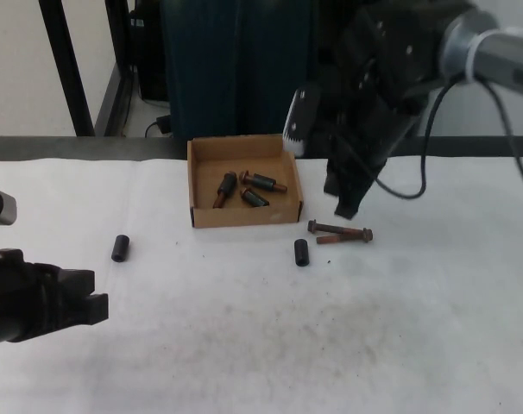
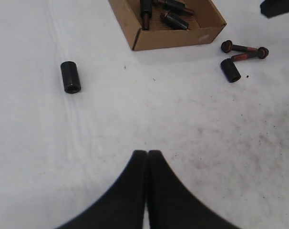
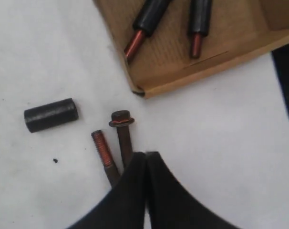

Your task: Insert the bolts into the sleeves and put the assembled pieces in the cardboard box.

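The cardboard box (image 1: pixel 244 213) sits at mid-bench and holds three bolts with sleeves on them (image 1: pixel 263 182). Just to its right lie two bare copper-coloured bolts (image 1: pixel 340 231) side by side, with a loose black sleeve (image 1: pixel 301 252) in front of them. Another loose sleeve (image 1: pixel 120 248) lies left of the box. My right gripper (image 3: pixel 146 155) is shut and empty, hovering directly over the two bolts (image 3: pixel 121 136), near the box corner (image 3: pixel 206 71). My left gripper (image 2: pixel 147 155) is shut and empty, raised at the near left, well short of the left sleeve (image 2: pixel 70 77).
White cloth covers the bench, with open room in front and at the right. The right arm's cable (image 1: pixel 425 164) hangs behind the bolts. A dark cabinet stands beyond the far edge.
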### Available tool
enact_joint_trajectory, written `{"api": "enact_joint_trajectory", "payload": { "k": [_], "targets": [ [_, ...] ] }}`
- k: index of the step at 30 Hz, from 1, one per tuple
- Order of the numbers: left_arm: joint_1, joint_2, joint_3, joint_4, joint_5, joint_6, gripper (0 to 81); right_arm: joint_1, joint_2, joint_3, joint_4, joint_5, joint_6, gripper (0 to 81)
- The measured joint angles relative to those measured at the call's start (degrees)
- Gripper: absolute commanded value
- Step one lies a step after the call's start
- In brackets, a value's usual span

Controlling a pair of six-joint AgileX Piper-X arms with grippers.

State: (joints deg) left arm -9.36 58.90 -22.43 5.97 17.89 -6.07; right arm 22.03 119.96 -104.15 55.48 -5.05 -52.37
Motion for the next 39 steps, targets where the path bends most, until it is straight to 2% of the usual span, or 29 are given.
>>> {"api": "enact_joint_trajectory", "payload": {
  "k": [7, 9, 13, 15, 39],
  "targets": [
    [0.0, 0.0, 0.0, 0.0, 0.0, -0.1, 0.4, 0.0, 5.3, 0.0, 0.7, 1.5, -1.6, 0.7],
    [0.0, 0.0, 0.0, 0.0, 0.0, -0.1, 0.4, -0.1, 5.3, 0.0, 0.7, -0.1, -1.6, 5.4],
    [0.0, 0.0, 0.0, 0.0, 0.0, -1.1, 0.4, -0.1, 5.3, 0.0, 0.3, -0.8, -1.4, 21.7],
    [0.0, 0.0, 0.0, 0.0, 0.0, -1.2, 0.4, -0.1, 5.3, 0.0, 0.2, -0.8, -1.6, 25.8],
    [0.0, 0.0, 0.0, 0.0, 0.0, -1.2, 0.4, -0.1, 5.3, 3.8, -3.4, -0.9, -7.4, 25.8]
  ]
}}
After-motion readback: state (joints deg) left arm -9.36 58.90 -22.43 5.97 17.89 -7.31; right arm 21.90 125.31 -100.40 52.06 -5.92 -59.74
